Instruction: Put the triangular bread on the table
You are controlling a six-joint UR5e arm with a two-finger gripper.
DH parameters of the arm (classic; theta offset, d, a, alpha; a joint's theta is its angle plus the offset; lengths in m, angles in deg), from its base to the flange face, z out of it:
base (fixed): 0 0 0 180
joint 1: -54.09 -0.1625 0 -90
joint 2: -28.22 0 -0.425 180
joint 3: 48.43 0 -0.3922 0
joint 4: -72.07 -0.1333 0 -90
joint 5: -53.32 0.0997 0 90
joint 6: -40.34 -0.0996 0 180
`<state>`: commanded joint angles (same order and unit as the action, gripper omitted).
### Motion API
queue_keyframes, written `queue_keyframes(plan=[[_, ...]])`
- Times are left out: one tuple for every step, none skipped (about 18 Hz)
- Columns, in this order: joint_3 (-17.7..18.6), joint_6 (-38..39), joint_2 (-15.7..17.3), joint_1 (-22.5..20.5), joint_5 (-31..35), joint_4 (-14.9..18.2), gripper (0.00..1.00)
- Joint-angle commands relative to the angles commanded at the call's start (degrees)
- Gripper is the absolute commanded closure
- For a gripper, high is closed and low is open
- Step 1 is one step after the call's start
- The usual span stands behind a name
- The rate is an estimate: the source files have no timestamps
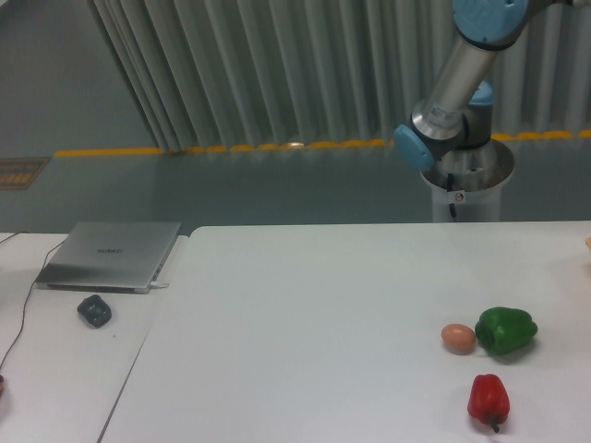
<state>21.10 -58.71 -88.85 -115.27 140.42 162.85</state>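
A: A large white table (305, 305) is seen filling the lower frame, and three items are grouped near its right side. A green pepper (506, 330) is set just beside a small brown egg (458, 338), the two touching or nearly so, with a red pepper (488, 399) lying a little nearer the camera.

B: And the triangular bread?

A: It cannot be made out for certain. Only a thin tan sliver (587, 244) is caught at the far right edge of the frame, too little to be identified.

B: The arm?

A: Its silver and blue links (459, 78) are seen at the top right, above a white pedestal (466, 189). The gripper is outside the frame, so nothing can be said of its jaws.

B: Any writing?

A: A silver laptop (111, 256) is lying closed on the smaller white table (55, 369) at left. A faint mark is visible on its lid, but it cannot be read. A small dark object (94, 310) is resting just in front of it.
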Motion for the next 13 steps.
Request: queue_keyframes(plan=[[-0.44, 0.0, 0.0, 0.0, 0.0, 0.71, 0.73], [-0.88, 0.0, 0.0, 0.0, -0.09, 0.89, 0.73], [-1.06, 0.0, 0.09, 0.0, -0.09, 1.07, 0.73], [-1.24, 0.0, 0.17, 0.0, 0.0, 1.33, 0.73], [-1.67, 0.0, 0.18, 0.0, -0.09, 1.85, 0.73], [-1.68, 0.0, 0.18, 0.0, -0.17, 2.29, 0.73], [-1.77, 0.0, 0.18, 0.0, -0.52, 2.47, 0.73], [-1.94, 0.0, 0.26, -0.09, -0.96, 2.56, 0.73], [-2.03, 0.0, 0.35, -0.09, -1.4, 2.82, 0.73], [-2.12, 0.0, 0.44, -0.09, -1.84, 3.35, 0.73], [-2.12, 0.0, 0.53, -0.09, -2.37, 3.62, 0.73], [-2.38, 0.0, 0.53, -0.17, -3.24, 3.88, 0.73], [-2.38, 0.0, 0.53, -0.18, -3.69, 3.97, 0.73]])
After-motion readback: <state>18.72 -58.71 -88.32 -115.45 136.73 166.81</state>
